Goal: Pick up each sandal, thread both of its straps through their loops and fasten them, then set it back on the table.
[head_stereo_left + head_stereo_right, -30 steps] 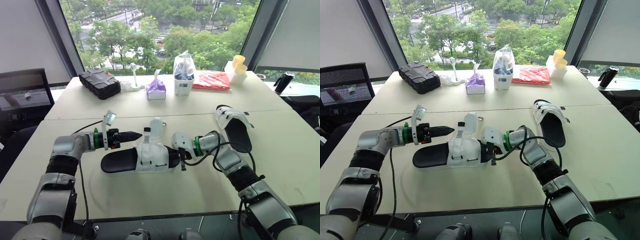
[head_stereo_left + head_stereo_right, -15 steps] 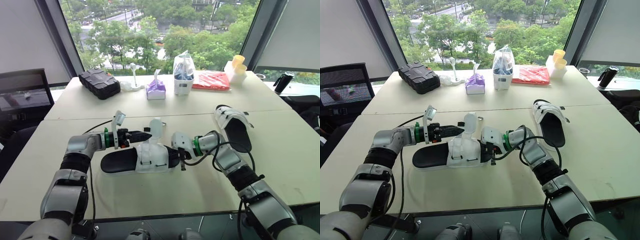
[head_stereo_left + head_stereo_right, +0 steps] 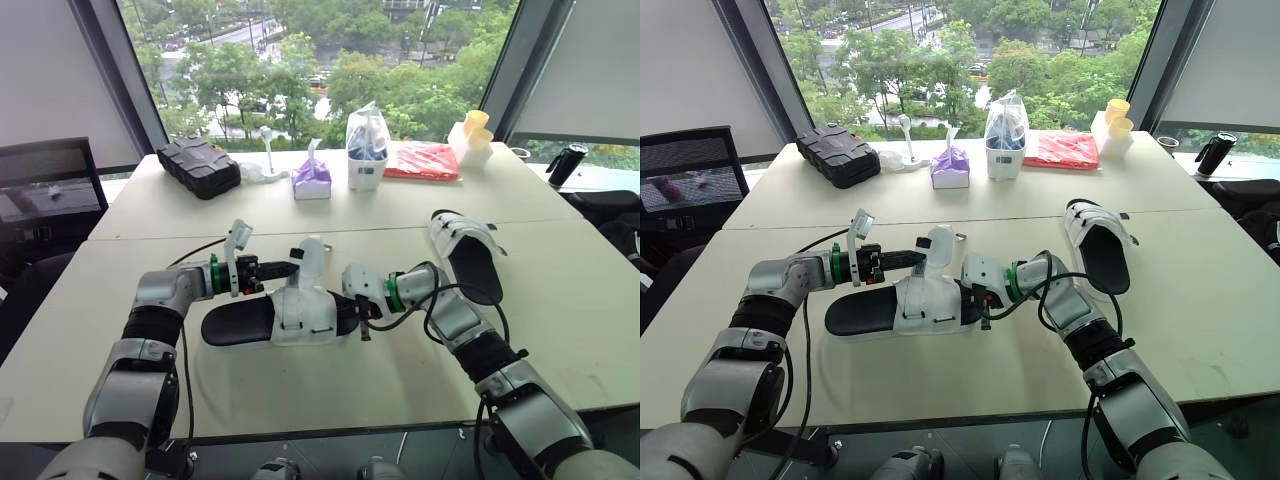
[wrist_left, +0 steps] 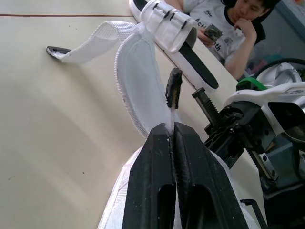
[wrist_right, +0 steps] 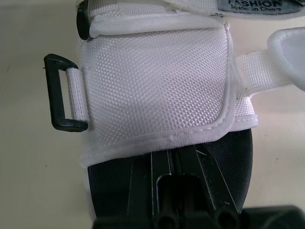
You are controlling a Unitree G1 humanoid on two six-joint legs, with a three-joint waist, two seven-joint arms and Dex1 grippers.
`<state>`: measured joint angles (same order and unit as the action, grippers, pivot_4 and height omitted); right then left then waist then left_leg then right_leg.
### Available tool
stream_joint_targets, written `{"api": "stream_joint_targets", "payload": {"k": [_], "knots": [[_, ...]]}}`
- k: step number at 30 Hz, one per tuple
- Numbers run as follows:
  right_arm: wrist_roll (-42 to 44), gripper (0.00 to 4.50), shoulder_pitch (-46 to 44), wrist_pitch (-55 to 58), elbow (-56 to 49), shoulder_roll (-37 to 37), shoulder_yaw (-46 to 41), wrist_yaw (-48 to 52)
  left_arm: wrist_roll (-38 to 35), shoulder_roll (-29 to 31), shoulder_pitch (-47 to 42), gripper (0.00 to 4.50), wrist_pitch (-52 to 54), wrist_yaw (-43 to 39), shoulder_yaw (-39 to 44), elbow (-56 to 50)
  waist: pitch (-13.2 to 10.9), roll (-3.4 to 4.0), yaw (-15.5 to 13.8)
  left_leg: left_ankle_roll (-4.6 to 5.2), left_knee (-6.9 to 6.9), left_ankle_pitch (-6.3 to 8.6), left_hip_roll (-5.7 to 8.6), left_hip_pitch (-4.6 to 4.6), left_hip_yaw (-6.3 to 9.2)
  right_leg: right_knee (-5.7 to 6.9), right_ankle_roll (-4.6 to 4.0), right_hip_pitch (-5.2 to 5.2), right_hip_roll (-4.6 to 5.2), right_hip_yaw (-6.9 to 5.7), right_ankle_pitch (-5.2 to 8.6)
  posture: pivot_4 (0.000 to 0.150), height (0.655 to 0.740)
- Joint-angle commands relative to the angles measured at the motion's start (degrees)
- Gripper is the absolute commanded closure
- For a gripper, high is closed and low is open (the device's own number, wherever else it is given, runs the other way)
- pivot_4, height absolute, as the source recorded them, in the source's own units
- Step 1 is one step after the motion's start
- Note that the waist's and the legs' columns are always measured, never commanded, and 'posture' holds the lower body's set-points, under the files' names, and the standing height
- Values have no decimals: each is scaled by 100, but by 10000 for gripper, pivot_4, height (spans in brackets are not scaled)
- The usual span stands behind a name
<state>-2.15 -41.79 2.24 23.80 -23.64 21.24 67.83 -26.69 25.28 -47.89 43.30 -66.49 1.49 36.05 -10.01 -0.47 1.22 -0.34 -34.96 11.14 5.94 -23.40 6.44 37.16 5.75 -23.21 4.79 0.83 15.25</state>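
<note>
Left claw point(image 3: 287, 270) clenched on the white strap point(image 3: 312, 252) of the near sandal point(image 3: 240, 322) — right claw point(image 3: 352, 303) rests shut on its sole end. Other sandal point(image 3: 468, 252) lies apart on the desk point(image 3: 300, 390)

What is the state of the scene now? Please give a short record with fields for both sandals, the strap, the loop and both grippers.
near sandal: flat on the table, between the two grippers
strap: stands up from the near sandal, not fastened
left gripper: shut on the strap's thin, black-tipped end
right gripper: at the strap end of the near sandal
loop: black, on the near sandal's side, nothing threaded through it
far sandal: on the table to the robot's right, apart from both grippers
</note>
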Motion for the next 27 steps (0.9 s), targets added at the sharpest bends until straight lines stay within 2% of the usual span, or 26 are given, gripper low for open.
{"api": "stream_joint_targets", "payload": {"k": [1, 5, 11, 15, 23, 27], "knots": [[-219, 45000, 17, 76, 186, 11, 145, -72, -213, 242, 43, 44354, -34, -237, 267, -428, 0, 0, 10, 0, 0, 0, -1, 0, 0, 0, 0, -1, -1, 0, 0, 1500, 7400], [-213, 45000, 11, 68, 193, 4, 155, -70, -671, 258, 75, 44354, 144, -254, 729, -669, 0, 0, 8, -1, 1, 0, -3, 0, 0, 0, 0, -2, -2, 1, 0, 1500, 7400], [-202, 45000, 16, 79, 179, -7, 170, -58, -949, 294, 202, 44354, 474, -232, 893, -920, 0, 0, -10, 0, -2, 0, -3, 0, 0, 0, -1, -1, -2, 1, 0, 1500, 7400], [-203, 45000, 25, 76, 167, -3, 187, -45, -927, 275, 267, 44354, 332, -233, 912, -793, 0, 0, -7, -1, -2, 0, -2, 0, 0, 0, -1, 0, -2, 1, -1, 1500, 7400], [-208, 45000, 13, 93, 137, -27, 197, -21, -341, 74, 246, 44354, -1022, 55, 842, 540, 0, 0, -14, -1, -3, 0, -2, 0, 0, 0, -1, -1, -1, 2, -1, 1500, 7400], [-203, 45000, 36, 102, 103, -53, 191, -14, -266, 5, 191, 44354, -1196, -52, 803, 746, 0, 0, -16, -2, -3, 0, -2, 0, 0, 0, -1, -1, -1, 1, -1, 1500, 7400]]}}
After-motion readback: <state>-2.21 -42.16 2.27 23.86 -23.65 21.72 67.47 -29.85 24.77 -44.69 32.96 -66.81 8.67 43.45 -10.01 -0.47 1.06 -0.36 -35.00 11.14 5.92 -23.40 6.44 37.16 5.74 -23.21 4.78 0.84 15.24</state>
